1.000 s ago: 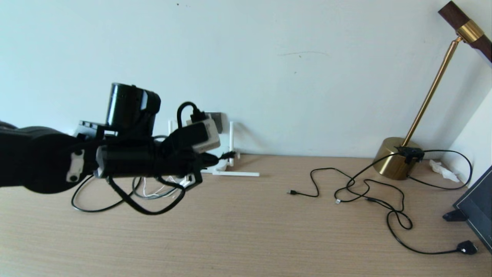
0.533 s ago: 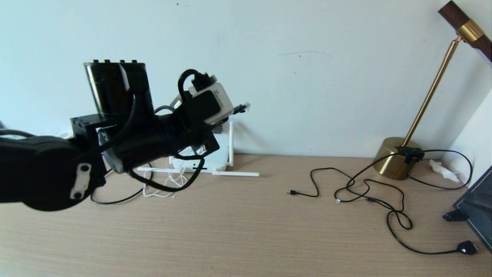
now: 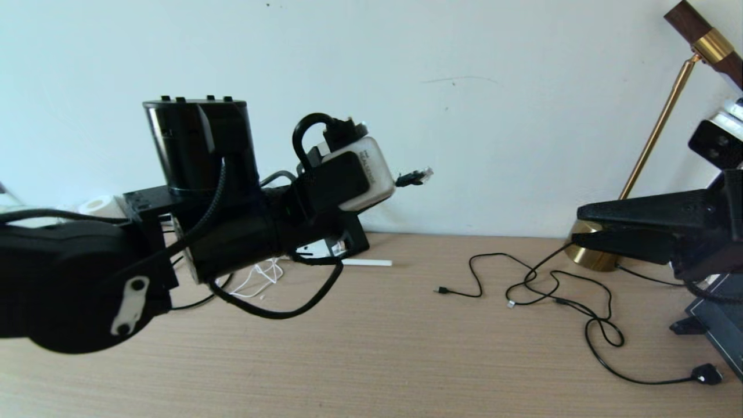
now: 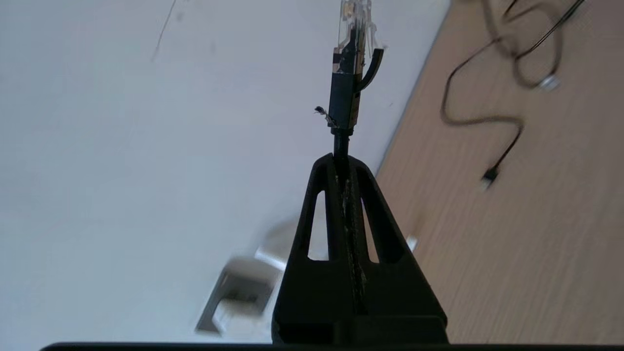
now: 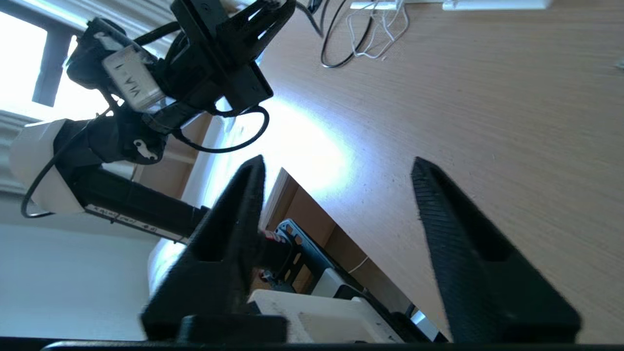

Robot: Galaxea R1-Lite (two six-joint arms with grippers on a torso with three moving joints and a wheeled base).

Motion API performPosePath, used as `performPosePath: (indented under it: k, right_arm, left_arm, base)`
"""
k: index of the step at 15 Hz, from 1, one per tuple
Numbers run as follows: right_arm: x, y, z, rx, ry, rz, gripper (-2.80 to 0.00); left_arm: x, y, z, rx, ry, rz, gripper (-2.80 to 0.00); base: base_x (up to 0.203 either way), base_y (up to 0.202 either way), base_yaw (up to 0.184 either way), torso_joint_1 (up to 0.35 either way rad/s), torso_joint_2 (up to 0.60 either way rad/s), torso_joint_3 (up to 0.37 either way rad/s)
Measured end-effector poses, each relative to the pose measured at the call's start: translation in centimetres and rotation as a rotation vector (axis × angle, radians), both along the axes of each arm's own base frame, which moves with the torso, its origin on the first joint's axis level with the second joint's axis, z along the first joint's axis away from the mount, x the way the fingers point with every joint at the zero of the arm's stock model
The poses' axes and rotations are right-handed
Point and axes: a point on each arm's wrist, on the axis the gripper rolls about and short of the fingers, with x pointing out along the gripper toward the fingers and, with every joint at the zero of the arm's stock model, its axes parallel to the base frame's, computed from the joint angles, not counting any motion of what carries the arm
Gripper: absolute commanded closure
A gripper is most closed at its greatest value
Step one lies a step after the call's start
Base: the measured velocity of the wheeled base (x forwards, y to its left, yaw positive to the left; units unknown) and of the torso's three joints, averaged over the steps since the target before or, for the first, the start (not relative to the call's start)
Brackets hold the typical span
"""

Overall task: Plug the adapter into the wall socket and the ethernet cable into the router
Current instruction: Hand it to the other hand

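Ethernet cable (image 3: 413,177) pinched just behind its clear-tipped plug by left gripper (image 4: 342,168), raised mid-frame before the wall, likely for free aiming at a port. Right gripper (image 5: 336,168) at right edge, jaws spread, empty. Router mostly hidden behind left arm.

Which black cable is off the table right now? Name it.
The ethernet cable: it is clamped just behind its clear-tipped plug in the left end effector, raised before the wall. The thinner black cables lie loose on the table.
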Motion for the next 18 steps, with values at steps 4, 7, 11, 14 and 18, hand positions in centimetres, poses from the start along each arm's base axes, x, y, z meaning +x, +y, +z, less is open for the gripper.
performPosePath:
  k: [4, 7, 11, 14, 18]
  right_arm:
    - [0.8, 0.5, 0.4, 0.014, -0.066, 0.015, -2.80]
    - [0.4, 0.4, 0.4, 0.016, -0.076, 0.015, -2.80]
    - [0.2, 0.3, 0.4, 0.014, -0.082, 0.013, -2.80]
    - [0.1, 0.3, 0.3, 0.013, -0.083, 0.014, -2.80]
    - [0.2, 0.3, 0.0, 0.008, -0.073, 0.010, -2.80]
  left_arm:
    - [-0.4, -1.4, -0.2, -0.002, 0.004, -0.062, 0.00]
    - [-0.3, -3.3, -0.6, 0.002, 0.011, -0.131, 0.00]
    - [0.1, -5.9, -1.7, 0.015, 0.026, -0.177, 0.00]
    - [0.4, -6.7, -2.5, 0.037, 0.017, -0.135, 0.00]
    - [0.4, -6.9, -2.6, 0.050, -0.062, 0.003, 0.00]
  base:
    - [0.000, 0.000, 0.000, 0.000, 0.00, 0.000]
    - [0.000, 0.000, 0.000, 0.000, 0.00, 0.000]
    - [0.000, 0.000, 0.000, 0.000, 0.00, 0.000]
    - [0.000, 0.000, 0.000, 0.000, 0.00, 0.000]
    - [0.000, 0.000, 0.000, 0.000, 0.00, 0.000]
